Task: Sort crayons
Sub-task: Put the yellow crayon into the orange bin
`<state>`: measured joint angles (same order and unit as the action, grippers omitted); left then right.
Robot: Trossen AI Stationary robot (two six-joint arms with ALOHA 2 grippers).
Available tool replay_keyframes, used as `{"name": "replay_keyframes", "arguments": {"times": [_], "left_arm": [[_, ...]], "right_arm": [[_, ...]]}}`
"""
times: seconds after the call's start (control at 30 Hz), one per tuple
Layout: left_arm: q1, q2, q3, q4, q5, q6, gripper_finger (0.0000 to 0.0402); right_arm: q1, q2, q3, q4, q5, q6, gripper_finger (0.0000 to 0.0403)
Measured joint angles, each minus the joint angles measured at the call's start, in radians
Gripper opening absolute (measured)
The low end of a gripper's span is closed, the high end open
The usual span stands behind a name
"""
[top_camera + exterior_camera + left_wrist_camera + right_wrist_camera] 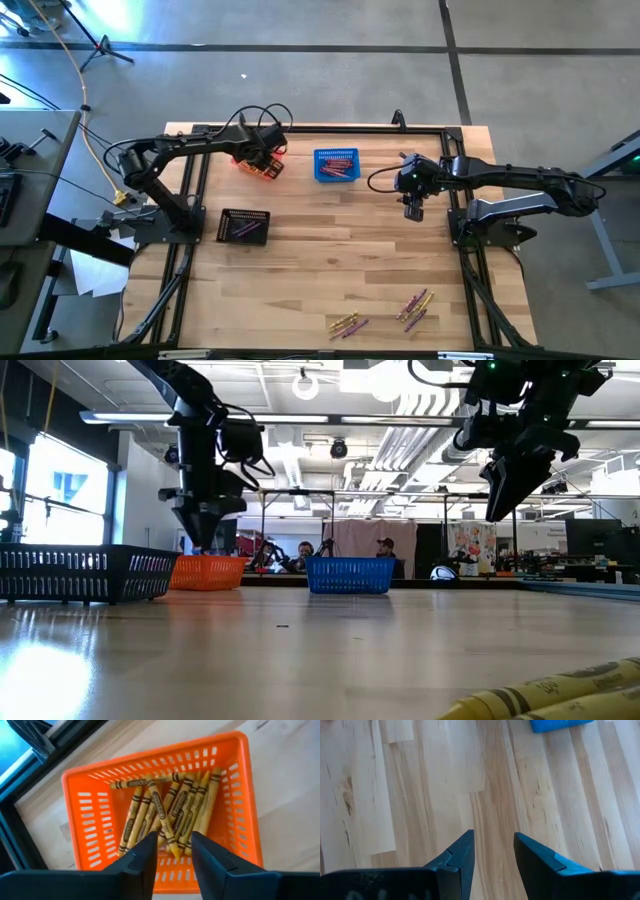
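Several yellow crayons (170, 810) lie in a heap inside the orange mesh basket (85, 810) at the table's far left. My left gripper (172, 845) hovers just above this basket (258, 163), pointing steeply down, fingers open with nothing between them. My right gripper (413, 210) hangs open over bare wood (492, 840) right of the blue basket (337, 166), well above the table in the low view (505, 500). More loose crayons in yellow, red and purple (415, 308) lie on the table near its front edge.
A black basket (245, 225) holding a few crayons stands in front of the orange one. A second small group of crayons (345, 324) lies near the front edge. A black frame (455, 140) borders the table. People show in the room behind (305, 550).
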<state>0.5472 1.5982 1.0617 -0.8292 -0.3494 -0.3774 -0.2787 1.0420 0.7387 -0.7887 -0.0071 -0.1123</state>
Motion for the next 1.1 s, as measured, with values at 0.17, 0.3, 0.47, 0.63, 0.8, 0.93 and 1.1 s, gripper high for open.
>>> {"name": "replay_keyframes", "arguments": {"times": [0.17, 0.3, 0.47, 0.63, 0.8, 0.93, 1.1], "left_arm": [[0.002, 0.000, 0.046, -0.005, 0.002, 0.038, 0.0123], [-0.015, 0.000, 0.103, 0.000, 0.098, 0.041, 0.0121], [-0.101, 0.000, 0.160, 0.082, 0.339, 0.041, 0.0112], [-0.236, 0.000, 0.168, 0.238, 0.419, 0.040, 0.0106], [-0.350, 0.000, 0.168, 0.358, 0.418, -0.010, 0.0106], [-0.422, 0.000, 0.168, 0.424, 0.418, -0.022, 0.0105], [-0.481, 0.000, 0.168, 0.434, 0.415, -0.022, 0.0106]], "right_arm": [[0.000, 0.000, 0.000, 0.001, 0.041, -0.001, 0.0124], [0.000, 0.000, 0.000, 0.001, 0.209, 0.008, 0.0124], [0.000, 0.000, 0.000, 0.002, 0.333, -0.059, 0.0124], [0.000, 0.000, 0.000, 0.023, 0.430, -0.063, 0.0124], [0.000, 0.000, 0.000, 0.024, 0.375, -0.062, 0.0124], [-0.001, -0.003, 0.000, 0.072, 0.195, 0.033, 0.0124], [-0.002, -0.003, 0.000, 0.209, 0.196, 0.272, 0.0124]]}}
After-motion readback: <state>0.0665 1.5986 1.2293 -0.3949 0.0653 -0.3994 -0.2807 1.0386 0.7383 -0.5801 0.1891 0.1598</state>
